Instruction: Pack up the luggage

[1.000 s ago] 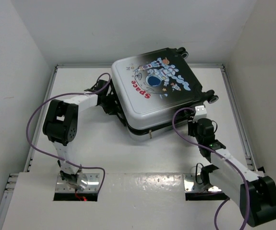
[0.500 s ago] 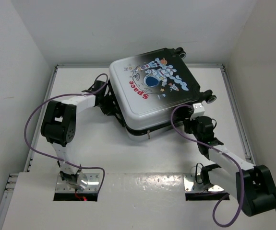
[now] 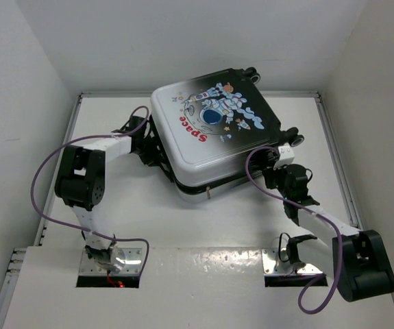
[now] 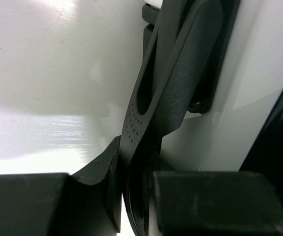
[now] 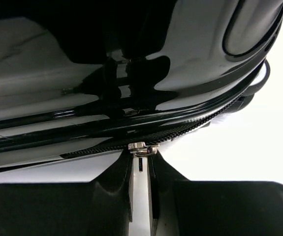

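Note:
The luggage (image 3: 210,130), a white-to-black hard-shell case with an astronaut and red "Space" print, lies flat and closed at the back middle of the table. My left gripper (image 3: 149,147) is at its left side, shut on the black side handle (image 4: 175,88), which runs up between the jaws of the left gripper (image 4: 136,191). My right gripper (image 3: 273,162) is at the case's right front edge. In the right wrist view the right gripper (image 5: 140,164) is shut on the silver zipper pull (image 5: 140,176), just below the black zip line of the luggage (image 5: 131,49).
Wheels (image 3: 294,135) stick out at the case's right side and more wheels (image 3: 251,70) at its far corner. Another small zipper pull (image 3: 210,193) hangs from the front edge. White walls (image 3: 32,103) enclose the table on three sides.
The right gripper has moved in to the case's edge and closed on the zipper pull. The luggage has shifted a little to the left, with the left gripper still on its handle.

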Controlling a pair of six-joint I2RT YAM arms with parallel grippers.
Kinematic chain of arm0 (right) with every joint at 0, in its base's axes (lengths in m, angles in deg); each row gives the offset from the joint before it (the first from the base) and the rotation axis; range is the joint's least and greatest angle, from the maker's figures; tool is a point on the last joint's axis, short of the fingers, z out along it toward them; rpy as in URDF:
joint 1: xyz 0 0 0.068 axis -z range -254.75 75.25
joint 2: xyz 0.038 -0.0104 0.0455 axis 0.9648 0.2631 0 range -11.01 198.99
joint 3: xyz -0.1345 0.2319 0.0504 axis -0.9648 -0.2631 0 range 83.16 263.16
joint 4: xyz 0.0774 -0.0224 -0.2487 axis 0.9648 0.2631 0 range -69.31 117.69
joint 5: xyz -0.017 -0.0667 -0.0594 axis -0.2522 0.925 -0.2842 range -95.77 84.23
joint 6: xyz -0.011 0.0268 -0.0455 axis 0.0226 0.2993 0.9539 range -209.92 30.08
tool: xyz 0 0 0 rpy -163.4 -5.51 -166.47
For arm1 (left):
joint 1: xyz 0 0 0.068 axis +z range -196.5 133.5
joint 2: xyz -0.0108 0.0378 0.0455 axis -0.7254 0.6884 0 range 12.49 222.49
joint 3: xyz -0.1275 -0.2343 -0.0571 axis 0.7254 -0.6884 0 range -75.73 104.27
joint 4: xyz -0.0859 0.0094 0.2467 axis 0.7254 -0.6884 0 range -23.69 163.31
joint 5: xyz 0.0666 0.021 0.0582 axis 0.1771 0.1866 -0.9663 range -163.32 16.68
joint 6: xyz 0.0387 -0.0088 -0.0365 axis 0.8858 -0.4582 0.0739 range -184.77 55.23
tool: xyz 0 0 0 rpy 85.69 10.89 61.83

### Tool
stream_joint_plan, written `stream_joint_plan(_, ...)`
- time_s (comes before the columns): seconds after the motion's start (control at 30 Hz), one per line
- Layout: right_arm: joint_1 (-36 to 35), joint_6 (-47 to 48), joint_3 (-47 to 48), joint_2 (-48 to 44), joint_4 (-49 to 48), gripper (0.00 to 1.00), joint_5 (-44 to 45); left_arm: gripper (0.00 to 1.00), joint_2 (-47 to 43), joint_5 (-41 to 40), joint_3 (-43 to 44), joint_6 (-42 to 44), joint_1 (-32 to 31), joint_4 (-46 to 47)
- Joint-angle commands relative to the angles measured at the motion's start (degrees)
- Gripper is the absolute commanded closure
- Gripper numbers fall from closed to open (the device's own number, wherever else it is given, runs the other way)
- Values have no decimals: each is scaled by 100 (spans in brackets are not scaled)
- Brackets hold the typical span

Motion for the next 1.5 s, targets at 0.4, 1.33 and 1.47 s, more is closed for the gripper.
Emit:
stream_joint_plan(0.4,638,-329,684,-270,382,100,-208,100,-269,-1032,276,129,1287,-400)
stream_joint_plan(1.33,1868,-2692,1448,793,453,100,-771,100,-216,-901,390,1061,2236,-453)
stream_joint_plan(1.47,1869,-2877,1492,1057,189,100,-841,100,-102,-786,443,1122,2237,-453)
